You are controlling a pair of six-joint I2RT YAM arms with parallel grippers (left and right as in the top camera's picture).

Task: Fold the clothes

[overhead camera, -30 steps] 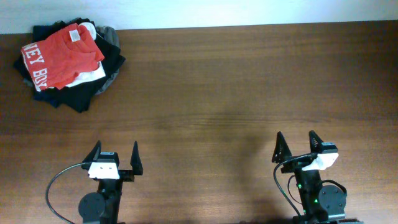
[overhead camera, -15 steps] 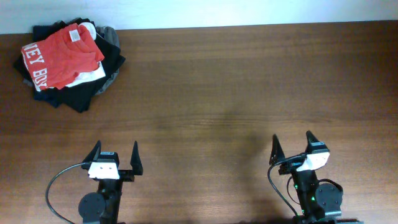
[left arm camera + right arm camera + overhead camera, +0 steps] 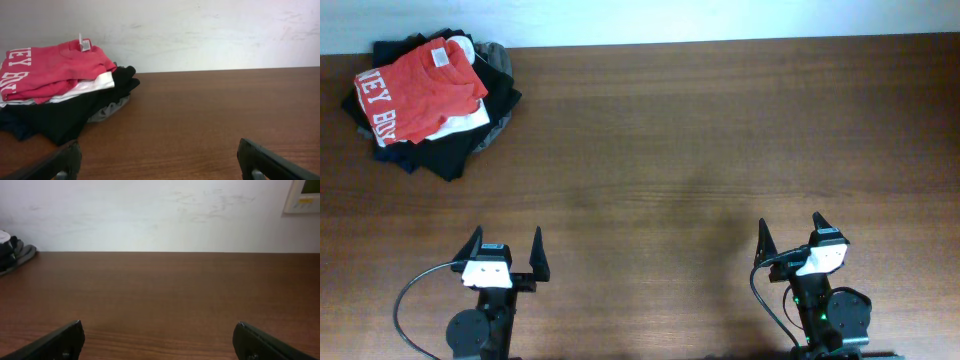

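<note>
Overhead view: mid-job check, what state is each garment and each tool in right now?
red-orange T-shirt: bunched on top of the pile, lettering and neck tag up, not held.
white T-shirt: under the red-orange one, only its edge showing.
black garments: bottom of the pile, rumpled.
left tool: open, empty.
right tool: open, empty.

The left wrist view's edge cuts the white block lettering (image 3: 12, 75) on the folded red-orange cotton T-shirt (image 3: 50, 70). Its small white neck tag (image 3: 85, 45) is too small to read. The white garment (image 3: 95, 84) beneath shows only an edge; the black garments (image 3: 60, 115) and grey garment (image 3: 107, 108) lie partly buried. In the wrist views the fingers (image 3: 62, 159) of my left pincer (image 3: 506, 240) and right pincer (image 3: 790, 226) run off the bottom.
</note>
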